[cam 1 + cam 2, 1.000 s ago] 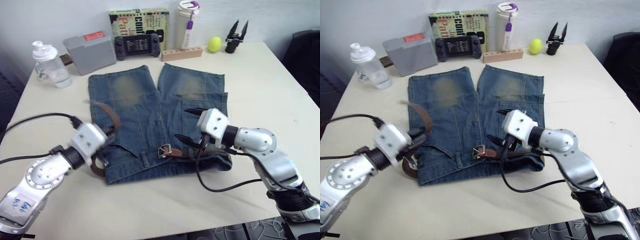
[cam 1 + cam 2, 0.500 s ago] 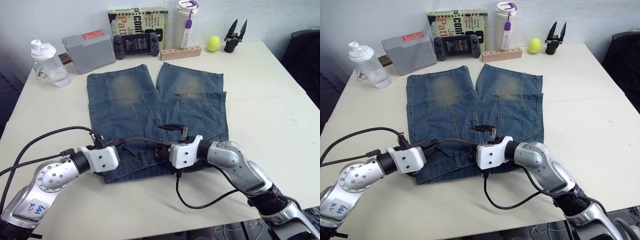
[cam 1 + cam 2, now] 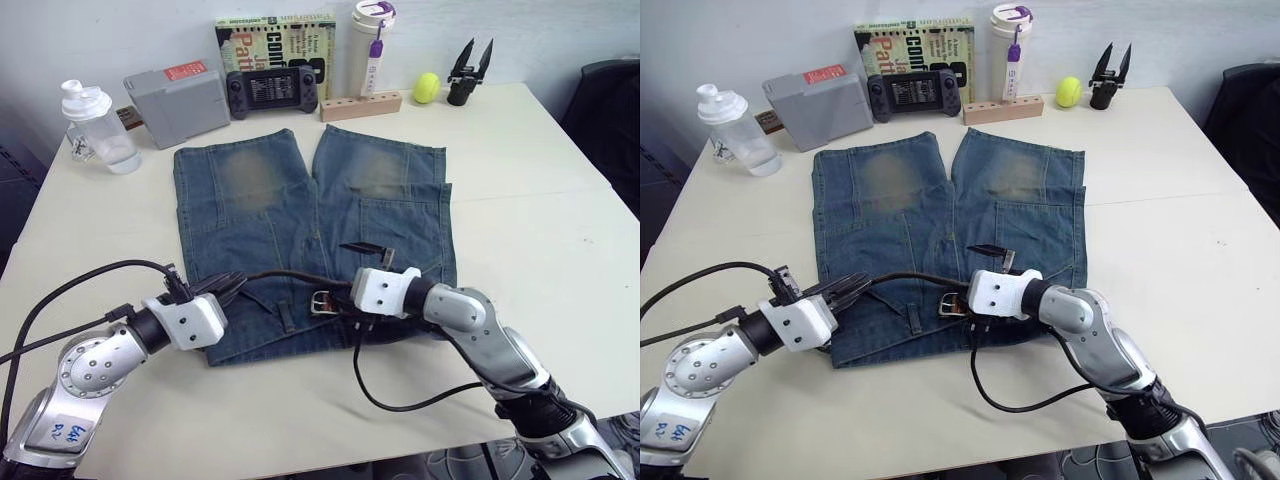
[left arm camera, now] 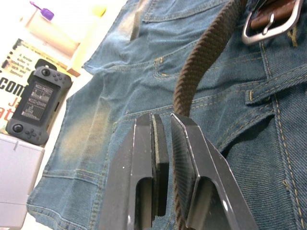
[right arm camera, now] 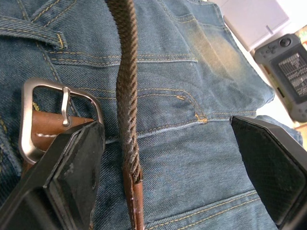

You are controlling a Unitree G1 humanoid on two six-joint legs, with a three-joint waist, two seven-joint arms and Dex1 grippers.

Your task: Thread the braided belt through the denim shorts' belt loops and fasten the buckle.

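Now the left pincer (image 4: 162, 125) pinches the braided belt (image 4: 201, 57) (strap slack), while the right pincer (image 5: 168, 143) gapes wide.

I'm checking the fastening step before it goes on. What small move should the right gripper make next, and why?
Probably close the right gripper on the belt's free end. Its fingers stand wide open on either side of that end, which lies just beside the buckle on the shorts. The left gripper is already shut on the belt further along.

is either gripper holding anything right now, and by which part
The left gripper pinches the dark-brown braided belt along its woven strap. The right gripper is open, holding nothing.
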